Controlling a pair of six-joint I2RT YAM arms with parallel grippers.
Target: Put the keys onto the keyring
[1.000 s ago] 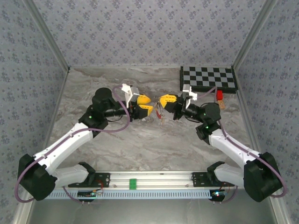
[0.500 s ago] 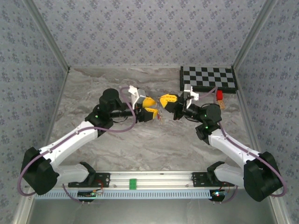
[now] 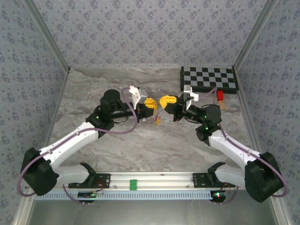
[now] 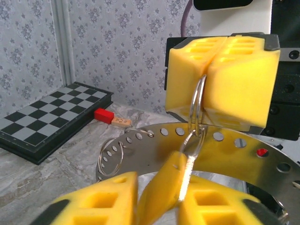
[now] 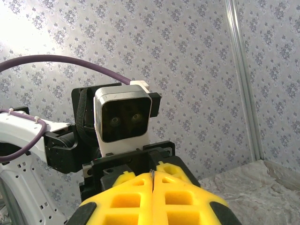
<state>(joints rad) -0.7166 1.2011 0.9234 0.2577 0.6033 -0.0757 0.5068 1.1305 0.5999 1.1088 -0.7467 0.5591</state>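
My right gripper (image 3: 165, 101) is shut on the keyring (image 4: 198, 99), a thin silvery loop that hangs from its yellow fingers (image 4: 234, 79). In the right wrist view the wire's edge shows in the seam of the right gripper (image 5: 152, 178). A key with an orange-yellow head (image 4: 164, 187) hangs at the loop's lower end. It sits between the fingers of my left gripper (image 4: 159, 190), which are still closing on it. In the top view the left gripper (image 3: 150, 107) faces the right one tip to tip, with a small orange bit (image 3: 158, 120) dangling below them.
A second silvery loop (image 4: 112, 152) shows to the left in front of a perforated metal plate (image 4: 154, 150). A checkerboard (image 3: 209, 78) lies at the back right, with a red block (image 3: 219, 96) and a tan piece beside it. Patterned walls enclose the marble table (image 3: 140, 145).
My left arm has moved slightly right, and its fingers have narrowed around the key. The right arm has barely shifted.
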